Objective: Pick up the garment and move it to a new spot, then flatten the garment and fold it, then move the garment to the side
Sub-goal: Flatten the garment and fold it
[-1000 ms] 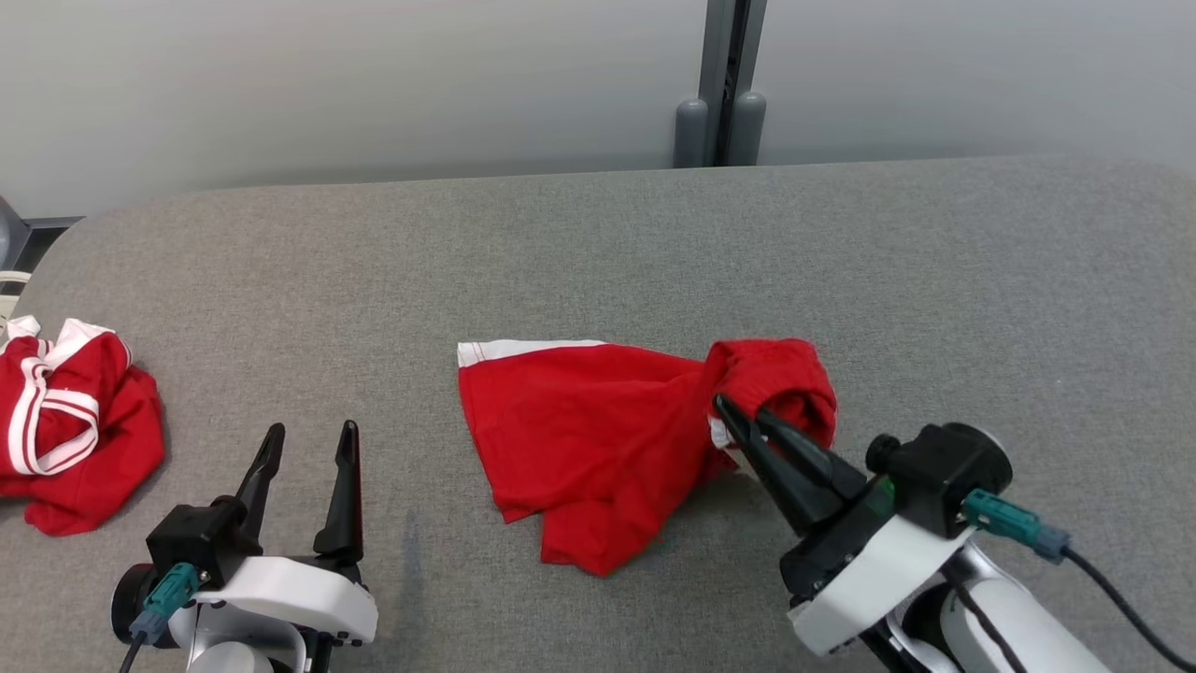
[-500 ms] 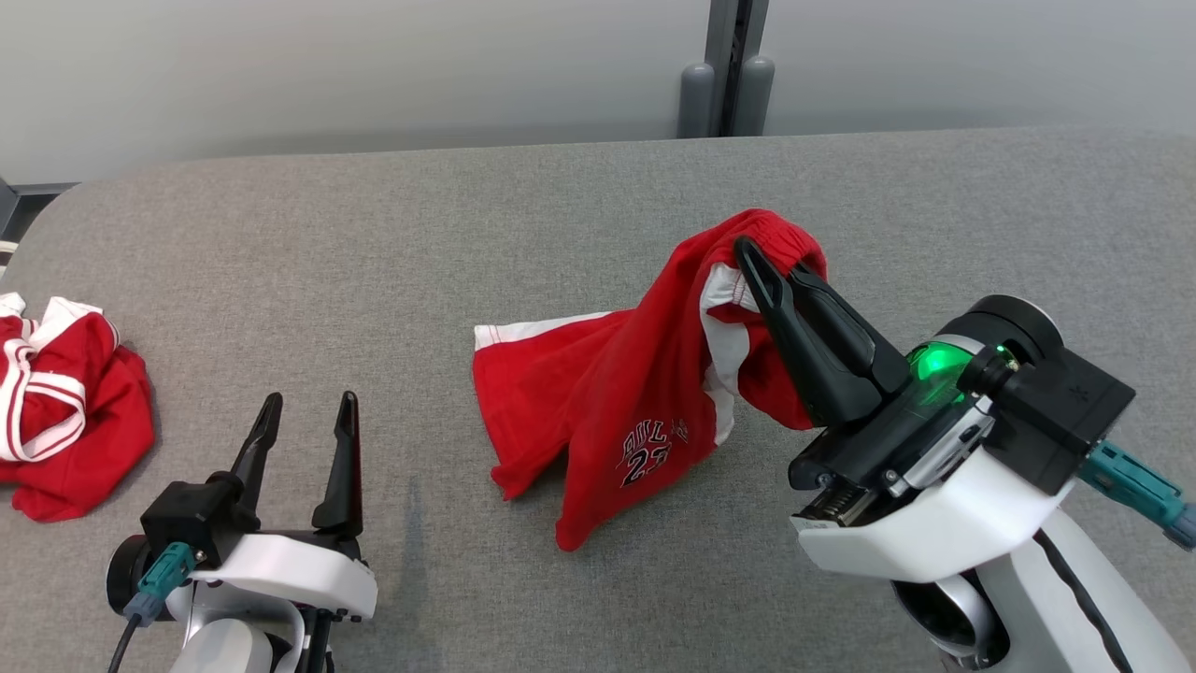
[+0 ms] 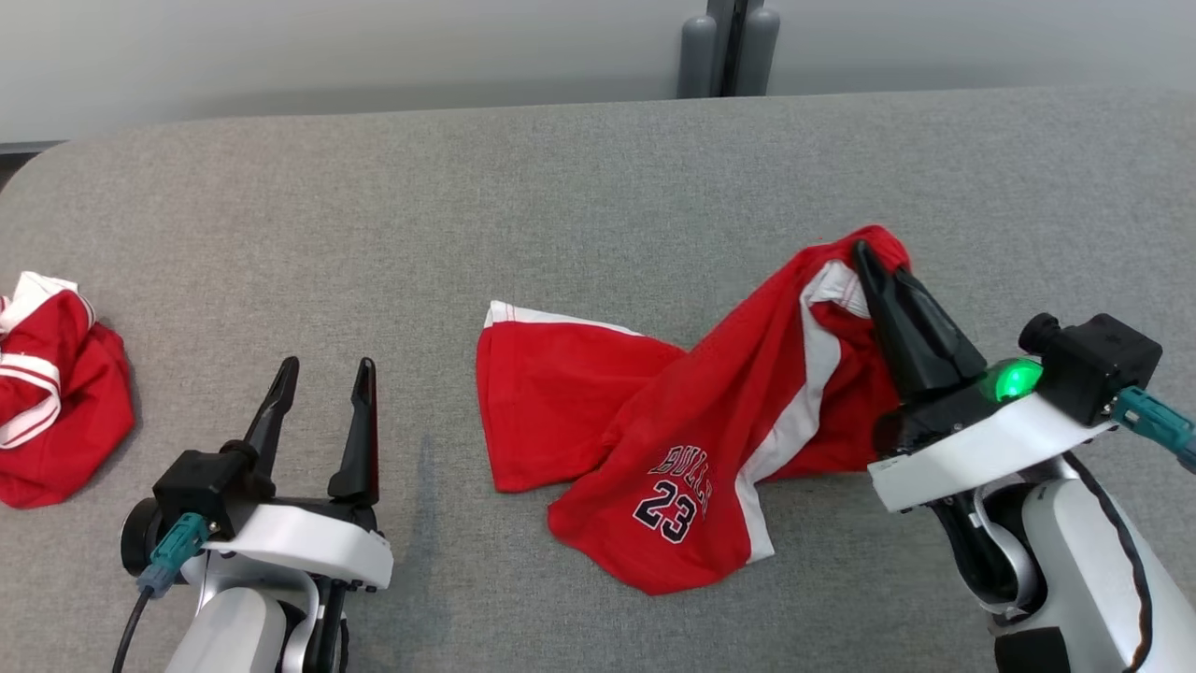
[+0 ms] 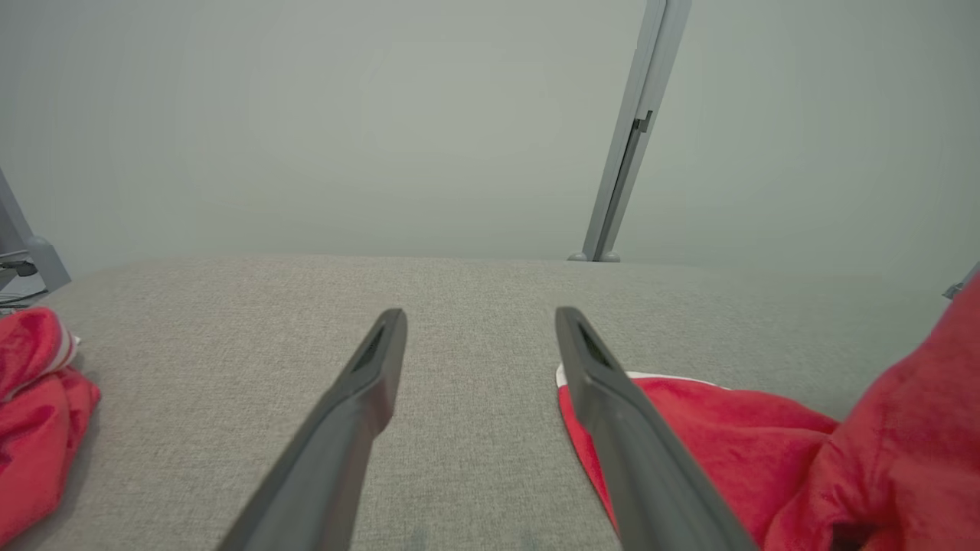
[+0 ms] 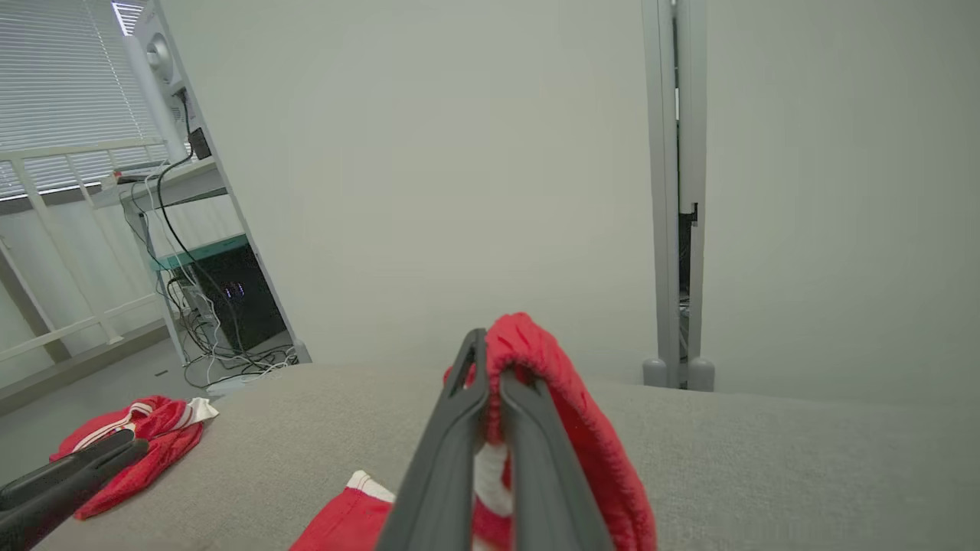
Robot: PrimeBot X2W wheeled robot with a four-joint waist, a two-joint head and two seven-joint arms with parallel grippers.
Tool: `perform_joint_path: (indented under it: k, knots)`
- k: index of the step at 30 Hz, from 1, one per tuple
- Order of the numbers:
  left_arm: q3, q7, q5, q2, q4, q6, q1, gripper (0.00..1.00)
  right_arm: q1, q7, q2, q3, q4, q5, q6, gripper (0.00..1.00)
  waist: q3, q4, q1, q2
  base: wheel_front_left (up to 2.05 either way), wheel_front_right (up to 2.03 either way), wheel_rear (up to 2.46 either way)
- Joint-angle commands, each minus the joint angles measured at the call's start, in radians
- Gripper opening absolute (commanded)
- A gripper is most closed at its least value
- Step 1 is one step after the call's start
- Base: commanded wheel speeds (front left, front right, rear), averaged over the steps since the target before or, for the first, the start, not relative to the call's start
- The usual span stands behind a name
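The garment [image 3: 673,421] is a pair of red shorts with white side stripes and a "23" print, spread across the middle of the grey table [image 3: 561,206]. My right gripper [image 3: 878,262] is shut on its elastic waistband, holding that end lifted at the right; the right wrist view shows the waistband [image 5: 536,360] pinched between the fingers [image 5: 444,451]. The far leg with its white hem lies flat on the table [image 4: 689,398]. At the lower left my left gripper [image 3: 322,374] stands open with nothing in it, left of the garment, its fingers [image 4: 360,398] apart above bare fabric.
A second red and white garment [image 3: 47,402] lies crumpled at the table's left edge, also as red cloth [image 5: 145,436] in the right wrist view. A grey post [image 3: 727,42] stands behind the table against a pale wall. Beyond the left end are a desk and cables [image 5: 199,298].
My right gripper lifted the waistband off the table and carried it to the right, dragging the garment open so the "23" print shows. The head camera tilted. The left gripper stayed open in place.
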Motion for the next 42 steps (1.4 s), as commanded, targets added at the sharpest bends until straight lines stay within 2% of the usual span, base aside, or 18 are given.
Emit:
perform_joint_path:
  k: [1, 2, 8, 16, 17, 18, 19, 27, 31, 42]
  knots:
    - [0.002, -0.004, 0.008, 0.002, -0.001, -0.006, -0.018, 1.0, 0.005, -0.009, -0.008, -0.01, 0.013, -0.001, 0.0, 0.0, 0.011, 0.002, 0.0, 0.0, 0.0, 0.0, 0.0]
    - [0.001, -0.005, 0.012, 0.0, -0.002, -0.007, -0.028, 1.0, -0.003, -0.019, -0.005, -0.036, 0.083, 0.012, 0.0, 0.0, 0.026, 0.001, 0.0, 0.0, 0.0, 0.0, 0.0]
    - [0.001, -0.005, 0.025, -0.005, -0.006, -0.016, -0.051, 1.0, -0.045, -0.065, -0.017, -0.118, 0.307, 0.038, 0.0, 0.0, 0.064, 0.004, 0.0, 0.0, 0.0, 0.0, 0.0]
    - [0.01, -0.005, 0.04, -0.008, -0.005, -0.025, -0.069, 1.0, -0.125, -0.115, -0.031, -0.148, 0.545, 0.071, 0.0, 0.02, 0.085, 0.011, 0.0, 0.0, 0.0, 0.0, 0.0]
    - [0.013, -0.005, 0.042, -0.008, -0.007, -0.025, -0.068, 1.0, -0.133, -0.118, -0.029, -0.148, 0.566, 0.074, 0.0, 0.39, 0.084, 0.01, 0.0, 0.0, 0.0, 0.0, 0.0]
    - [0.014, -0.005, 0.042, -0.009, -0.008, -0.024, -0.066, 1.0, -0.139, -0.124, -0.029, -0.144, 0.579, 0.074, 0.0, 0.87, 0.083, 0.01, 0.0, 0.0, 0.0, 0.0, 0.0]
    - [0.016, -0.005, 0.042, -0.01, -0.009, -0.023, -0.063, 1.0, -0.145, -0.131, -0.03, -0.143, 0.59, 0.07, 0.0, 1.0, 0.081, 0.009, 0.0, 0.0, 0.0, 0.0, 0.0]
    - [0.026, -0.005, 0.048, -0.012, -0.001, -0.024, -0.033, 1.0, -0.093, -0.154, -0.041, -0.152, 0.583, 0.018, 0.0, 1.0, 0.034, 0.001, 0.0, 0.0, 0.0, 0.0, 0.0]
    - [0.036, -0.005, 0.046, -0.01, 0.0, -0.02, -0.01, 1.0, -0.043, -0.155, -0.042, -0.189, 0.511, -0.035, 0.0, 1.0, 0.003, -0.008, 0.0, 0.0, 0.0, 0.0, 0.0]
    - [0.049, -0.005, 0.04, -0.006, -0.01, 0.001, 0.075, 1.0, 0.113, -0.122, 0.011, -0.272, 0.277, -0.17, 0.0, 1.0, -0.082, -0.025, 0.0, 0.0, 0.0, 0.0, 0.0]
